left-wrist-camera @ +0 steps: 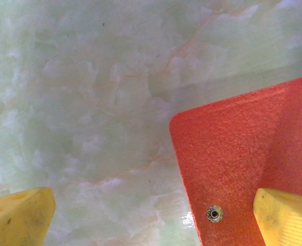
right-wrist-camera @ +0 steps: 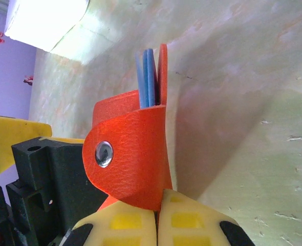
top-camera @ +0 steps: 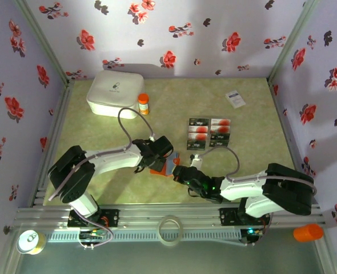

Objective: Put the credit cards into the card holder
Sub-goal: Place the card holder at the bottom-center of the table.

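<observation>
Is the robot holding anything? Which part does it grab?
The right gripper pinches the orange card holder by the edge next to its snap flap. The left gripper is open and holds nothing.

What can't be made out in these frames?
- Top view: card holder mostly hidden under the left arm.
- Top view: credit cards' print too small to read.
- Left wrist view: holder cut off by right and bottom edges.
- Right wrist view: holder's pocket contents hidden by its flap.
</observation>
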